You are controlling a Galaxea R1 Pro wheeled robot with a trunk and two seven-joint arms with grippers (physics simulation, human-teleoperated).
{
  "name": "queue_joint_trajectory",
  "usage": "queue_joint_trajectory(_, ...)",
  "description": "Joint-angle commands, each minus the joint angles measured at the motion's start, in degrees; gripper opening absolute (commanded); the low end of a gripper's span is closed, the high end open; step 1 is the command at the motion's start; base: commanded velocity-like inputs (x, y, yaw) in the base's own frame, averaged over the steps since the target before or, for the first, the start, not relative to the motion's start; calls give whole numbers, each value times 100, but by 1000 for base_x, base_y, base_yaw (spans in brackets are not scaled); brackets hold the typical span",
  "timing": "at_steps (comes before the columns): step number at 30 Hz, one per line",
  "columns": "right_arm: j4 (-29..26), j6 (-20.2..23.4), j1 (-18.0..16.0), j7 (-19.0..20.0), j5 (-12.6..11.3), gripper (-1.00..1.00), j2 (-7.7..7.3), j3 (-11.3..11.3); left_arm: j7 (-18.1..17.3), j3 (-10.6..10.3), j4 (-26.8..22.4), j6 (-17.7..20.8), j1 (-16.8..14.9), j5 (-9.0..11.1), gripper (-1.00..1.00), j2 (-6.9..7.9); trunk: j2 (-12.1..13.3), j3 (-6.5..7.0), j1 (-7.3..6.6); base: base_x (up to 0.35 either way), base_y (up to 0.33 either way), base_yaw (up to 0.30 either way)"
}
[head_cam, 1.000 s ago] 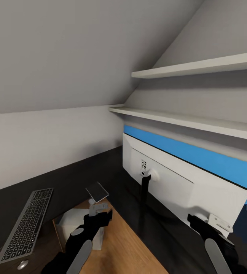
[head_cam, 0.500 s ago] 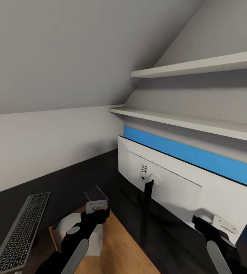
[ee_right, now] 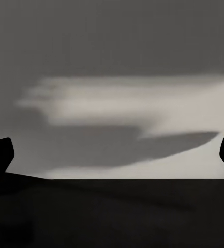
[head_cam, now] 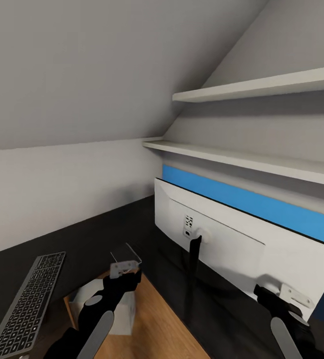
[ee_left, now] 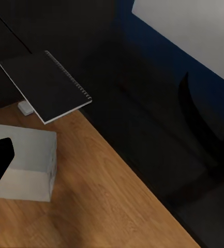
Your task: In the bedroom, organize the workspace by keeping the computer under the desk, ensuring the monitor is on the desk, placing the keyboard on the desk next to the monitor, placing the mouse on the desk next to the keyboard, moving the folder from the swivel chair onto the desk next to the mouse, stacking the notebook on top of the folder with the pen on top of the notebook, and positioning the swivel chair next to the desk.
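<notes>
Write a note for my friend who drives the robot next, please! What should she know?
Left gripper: open and empty, held above the desk edge.
Right gripper: open, at the lower corner of the monitor.
Monitor stands on the desk, its white back towards the robot. Keyboard lies on the desk, off to the monitor's left.
Computer sits on the wooden floor by the desk edge.
Left to do: notebook onto the folder, pen on top; mouse, folder and chair to place.
</notes>
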Motion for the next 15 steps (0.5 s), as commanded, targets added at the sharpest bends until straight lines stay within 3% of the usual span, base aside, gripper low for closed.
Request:
queue_joint_trajectory(1,0,21,-5,-35,-36,100,-4,3,59,-9,-10,7,-7,57,100,6,-10,-11,2,0,0,0)
queue_joint_trajectory(4,45,6,-10,-34,-27,100,-45,3,55,8,-107,5,-2,57,100,30,-10,-11,2,7,0,0)
queue_joint_trajectory(6,65,-72,-13,-29,-19,100,-103,3,52,13,-249,6,33,59,100,138,-10,-11,2,174,0,0)
queue_joint_trajectory(8,96,-169,-15,-30,-13,100,-134,3,55,15,-337,7,61,318,100,280,-10,-11,2,149,0,0)
queue_joint_trajectory(10,102,-187,-15,-33,-17,100,-137,3,57,15,-353,7,66,426,100,325,-10,-11,2,66,0,0)
queue_joint_trajectory(15,107,-204,-16,-31,-20,100,-140,4,59,16,-368,10,71,531,100,371,-10,-12,2,18,0,0)
